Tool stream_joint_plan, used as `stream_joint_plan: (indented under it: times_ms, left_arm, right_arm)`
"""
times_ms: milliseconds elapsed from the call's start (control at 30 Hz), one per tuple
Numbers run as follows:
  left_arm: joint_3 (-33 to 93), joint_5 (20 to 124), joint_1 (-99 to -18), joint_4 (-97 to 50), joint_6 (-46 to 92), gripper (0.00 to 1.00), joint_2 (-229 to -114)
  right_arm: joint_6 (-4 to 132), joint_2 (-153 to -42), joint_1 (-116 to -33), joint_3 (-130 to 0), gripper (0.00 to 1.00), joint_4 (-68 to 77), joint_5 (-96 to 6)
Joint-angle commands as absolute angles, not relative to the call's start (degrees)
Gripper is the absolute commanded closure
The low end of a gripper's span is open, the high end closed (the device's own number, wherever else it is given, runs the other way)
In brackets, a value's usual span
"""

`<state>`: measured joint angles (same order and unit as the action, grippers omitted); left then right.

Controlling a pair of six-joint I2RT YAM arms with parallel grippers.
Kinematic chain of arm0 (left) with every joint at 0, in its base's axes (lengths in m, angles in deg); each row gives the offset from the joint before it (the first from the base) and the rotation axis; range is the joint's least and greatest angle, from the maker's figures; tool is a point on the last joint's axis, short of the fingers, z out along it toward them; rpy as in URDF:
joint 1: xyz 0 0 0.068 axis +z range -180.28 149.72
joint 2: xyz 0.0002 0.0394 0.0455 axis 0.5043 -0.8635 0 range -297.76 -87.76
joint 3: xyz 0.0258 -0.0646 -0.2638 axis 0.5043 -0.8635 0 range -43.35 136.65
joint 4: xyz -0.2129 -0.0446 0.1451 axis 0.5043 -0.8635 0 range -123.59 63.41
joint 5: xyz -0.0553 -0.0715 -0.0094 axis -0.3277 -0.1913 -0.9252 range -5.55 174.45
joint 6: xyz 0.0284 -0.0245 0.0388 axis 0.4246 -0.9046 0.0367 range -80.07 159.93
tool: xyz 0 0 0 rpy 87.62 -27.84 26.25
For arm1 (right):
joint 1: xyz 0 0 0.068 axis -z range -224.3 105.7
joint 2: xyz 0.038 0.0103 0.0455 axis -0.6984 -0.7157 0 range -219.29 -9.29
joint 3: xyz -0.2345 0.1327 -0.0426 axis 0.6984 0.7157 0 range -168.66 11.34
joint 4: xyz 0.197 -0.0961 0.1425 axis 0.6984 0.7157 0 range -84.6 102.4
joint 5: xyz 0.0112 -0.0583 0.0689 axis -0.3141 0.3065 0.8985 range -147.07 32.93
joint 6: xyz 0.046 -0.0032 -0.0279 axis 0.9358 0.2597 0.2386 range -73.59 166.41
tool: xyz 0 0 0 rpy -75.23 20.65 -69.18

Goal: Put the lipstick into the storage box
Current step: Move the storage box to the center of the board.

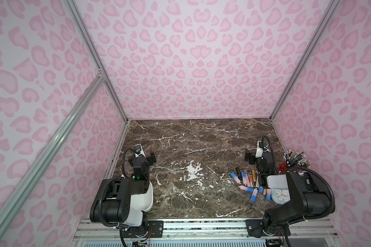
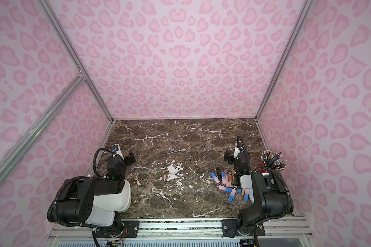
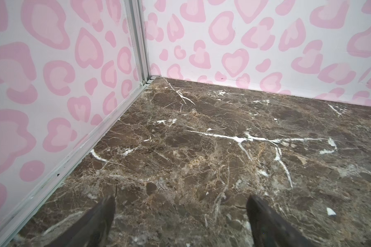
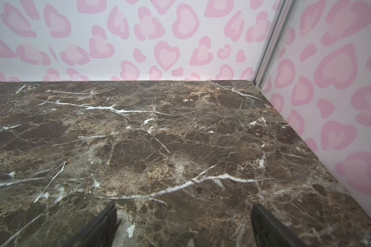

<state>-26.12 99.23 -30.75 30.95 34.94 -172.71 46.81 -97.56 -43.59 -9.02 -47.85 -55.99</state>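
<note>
Both wide open, empty: left tool (image 3: 180,206), right tool (image 4: 183,213). Heap of lipsticks (image 1: 246,178) by desk (image 1: 201,149) right edge; storage box (image 1: 148,195) at near-left corner, partly under L arm (image 1: 116,198). Risk: tight heap, could pinch two/scatter.

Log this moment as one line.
left gripper: open, empty | right gripper: open, empty | lipsticks: heaped on table beside right arm | storage box: partly hidden under left arm

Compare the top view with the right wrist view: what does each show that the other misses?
Only the top view: the lipsticks heaped by the right arm, the box half under the left arm, a clock, a pencil cup. Only the right wrist: the right gripper close up, open over bare marble. Both: the table and pink wall.
</note>
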Motion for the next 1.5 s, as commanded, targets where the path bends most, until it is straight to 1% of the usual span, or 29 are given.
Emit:
stream_joint_plan:
  times_ms: [0, 1233, 1367, 1467]
  left_arm:
    - [-26.26, 99.54, -30.72, 33.78, 34.83, 0.02, -172.52]
    - [-26.06, 100.01, -31.12, 33.56, 34.83, 0.02, -172.63]
    - [-26.05, 101.71, -31.95, 34.01, 35.25, 0.02, -172.85]
    - [-26.05, 101.85, -32.04, 33.96, 35.27, 0.02, -172.8]
  right_arm:
    - [47.02, -97.43, -43.68, -9.05, 0.0, -48.36, -56.72]
    - [46.58, -97.51, -43.77, -9.06, 0.0, -48.32, -56.53]
    - [46.41, -97.46, -43.97, -8.97, 0.0, -48.64, -56.63]
    - [45.84, -97.39, -45.35, -8.48, 0.0, -49.19, -59.73]
